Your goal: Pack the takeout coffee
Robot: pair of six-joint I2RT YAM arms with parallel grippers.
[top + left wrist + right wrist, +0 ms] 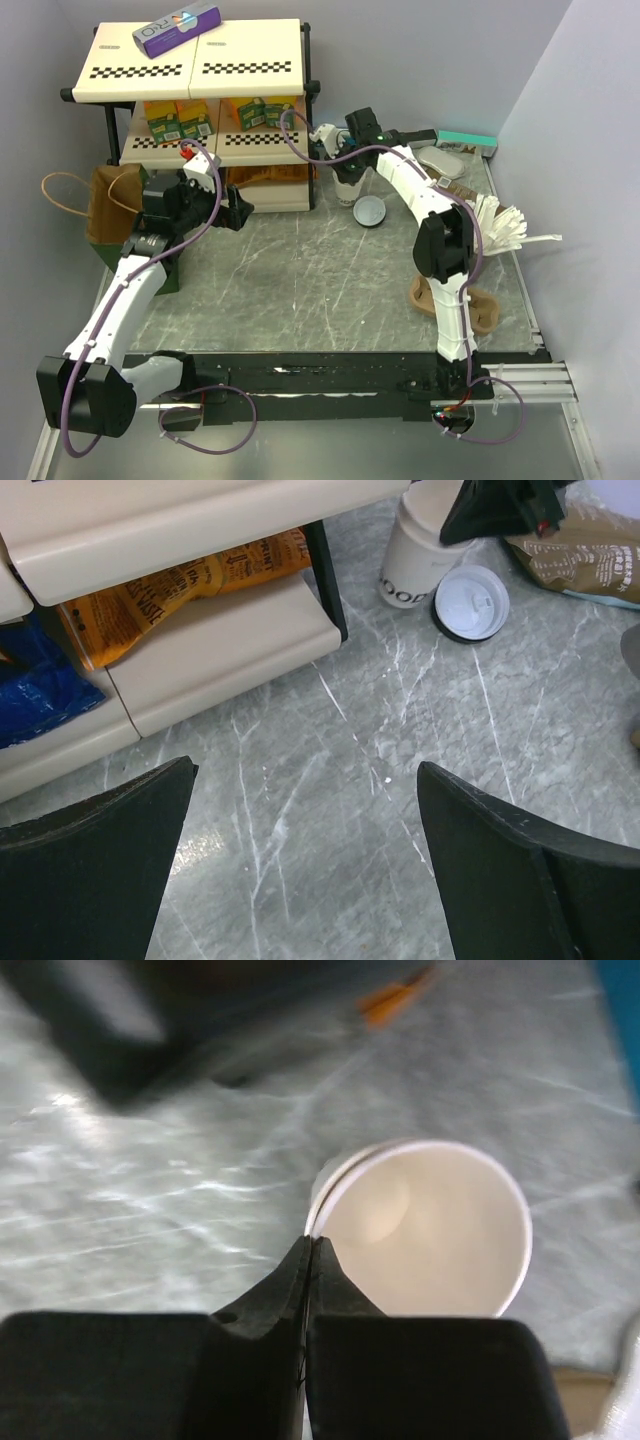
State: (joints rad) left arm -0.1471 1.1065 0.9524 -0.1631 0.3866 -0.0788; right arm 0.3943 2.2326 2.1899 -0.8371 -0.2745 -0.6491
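white arms with black joints, purple cables and black tools.

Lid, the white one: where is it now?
In the top view the white lid lies flat on the table right of centre, beside the paper cup near the shelf unit's right end.

Robotics lab is standing in for a takeout coffee counter: plain partition walls are boxing in a grey marble-look table, where a left arm and a right arm are sitting bolted to a black rail. At far left, a cream shelf unit is displaying yellow boxes; a brown paper bag, paper cup, loose lid and pulp cup tray are lying nearby.
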